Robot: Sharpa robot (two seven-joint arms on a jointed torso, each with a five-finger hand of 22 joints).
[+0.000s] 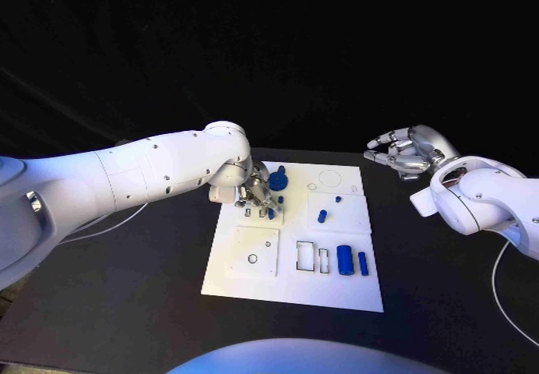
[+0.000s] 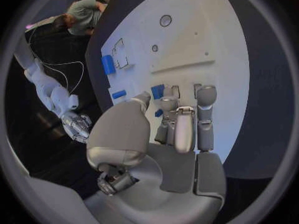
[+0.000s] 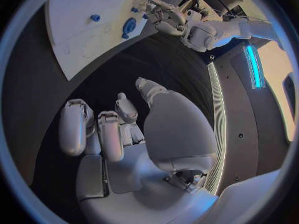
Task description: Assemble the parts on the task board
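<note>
Left silver hand [image 1: 249,196] over white rectangular task board [image 1: 258,280], fingers curled down around small blue part [image 2: 158,91]; grip unclear. Right silver hand [image 1: 402,153] off board, fingers loosely spread, empty. Blue cylinders [image 1: 345,256] lie beside empty board slots.

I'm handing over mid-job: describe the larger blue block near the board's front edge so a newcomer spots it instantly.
Start at the white rectangular task board in the middle of the black table. Along its near edge, right of the outlined rectangular slots, two upright blue pieces lie side by side. The larger blue block is the wider left one; its neighbour, the narrow blue bar, is slimmer.
</note>
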